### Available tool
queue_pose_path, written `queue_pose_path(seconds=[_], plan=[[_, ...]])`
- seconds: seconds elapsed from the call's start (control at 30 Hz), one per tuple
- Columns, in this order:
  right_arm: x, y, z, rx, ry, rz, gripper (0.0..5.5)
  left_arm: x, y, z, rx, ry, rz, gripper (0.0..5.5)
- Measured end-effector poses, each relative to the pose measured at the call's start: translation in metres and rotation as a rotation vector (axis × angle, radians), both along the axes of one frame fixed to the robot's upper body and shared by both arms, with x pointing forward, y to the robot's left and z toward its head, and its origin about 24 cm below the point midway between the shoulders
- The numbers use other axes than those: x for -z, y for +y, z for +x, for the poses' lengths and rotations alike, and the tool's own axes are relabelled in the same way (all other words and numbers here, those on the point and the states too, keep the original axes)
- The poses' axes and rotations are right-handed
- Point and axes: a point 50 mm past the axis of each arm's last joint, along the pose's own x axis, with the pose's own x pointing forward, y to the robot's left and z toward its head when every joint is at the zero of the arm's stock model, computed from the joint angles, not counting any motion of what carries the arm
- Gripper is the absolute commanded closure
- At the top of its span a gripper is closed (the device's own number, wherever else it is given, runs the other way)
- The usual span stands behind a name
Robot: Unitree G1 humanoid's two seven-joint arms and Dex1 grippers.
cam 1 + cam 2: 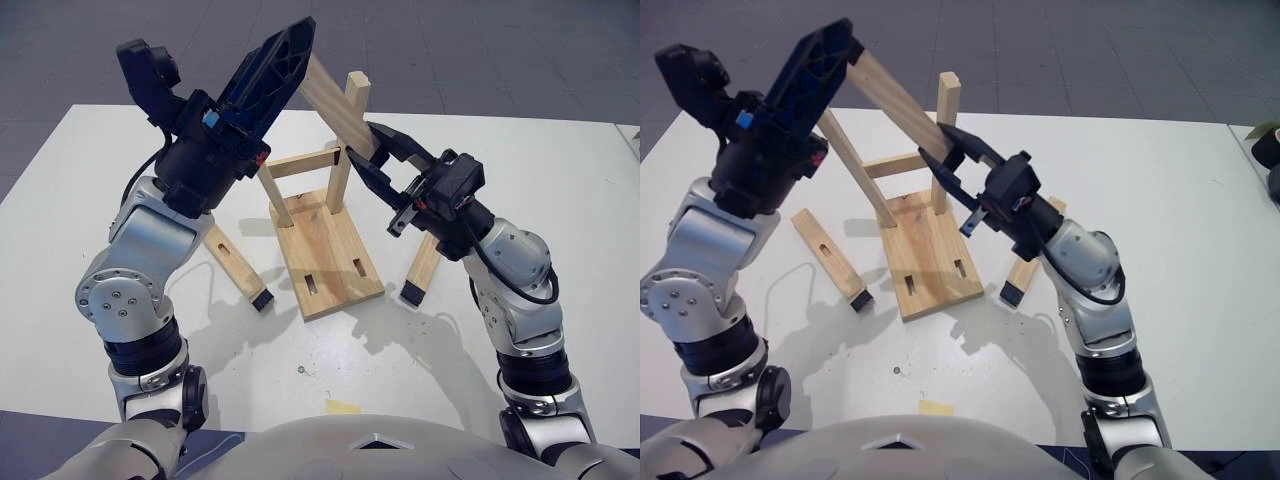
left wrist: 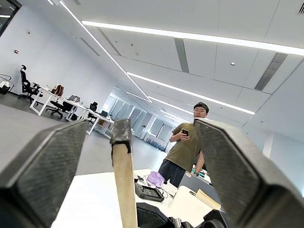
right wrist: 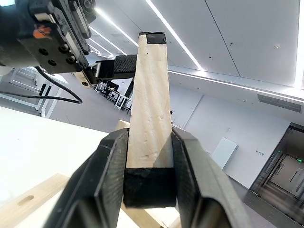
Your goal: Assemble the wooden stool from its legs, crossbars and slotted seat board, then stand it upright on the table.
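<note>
Above the middle of the table, I have a crossbar slanting in the air between both grippers. My right gripper [image 3: 149, 142] is clamped tight on it, fingers pressed against two opposite faces. My left gripper [image 1: 295, 45], raised toward 11 o'clock, is spread wide. The crossbar's upper end sits in the gap, touching neither finger as far as I can see. The slotted seat board [image 1: 325, 255] lies flat below. At its 12 o'clock end stand an upright leg [image 1: 350, 120] and a leaning leg [image 1: 275, 200], joined by a crossbar [image 1: 300, 162]. One loose leg [image 1: 240, 265] lies at the board's 8 o'clock, and another loose leg [image 1: 422, 268] lies at its 4 o'clock.
</note>
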Motion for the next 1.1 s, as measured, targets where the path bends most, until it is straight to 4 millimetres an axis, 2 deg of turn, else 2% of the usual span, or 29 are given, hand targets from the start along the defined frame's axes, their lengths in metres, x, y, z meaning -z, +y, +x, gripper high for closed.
queue_pose_path(seconds=[0.23, 0.63, 0.8, 0.9, 1.03, 1.1], plan=[[-0.001, 0.004, -0.001, 0.002, -0.007, 0.012, 4.19, 0.006, -0.009, -0.002, 0.034, 0.026, 0.013, 3.20], [-0.001, 0.003, -0.002, 0.016, -0.049, -0.030, 4.19, 0.003, -0.003, 0.001, -0.025, 0.037, -0.010, 5.02], [-0.003, 0.002, -0.003, 0.021, -0.068, -0.031, 4.19, 0.000, -0.004, 0.001, -0.037, 0.036, -0.007, 5.05], [-0.005, 0.003, -0.005, 0.020, -0.077, -0.027, 3.64, -0.004, -0.004, 0.000, -0.036, 0.030, -0.021, 5.06], [0.005, 0.001, -0.003, 0.042, -0.010, -0.058, 3.16, -0.035, 0.009, -0.004, -0.097, -0.096, -0.116, 5.06], [0.007, -0.004, -0.001, 0.078, 0.018, -0.051, 2.79, -0.056, 0.032, -0.009, -0.181, -0.179, -0.171, 5.06]])
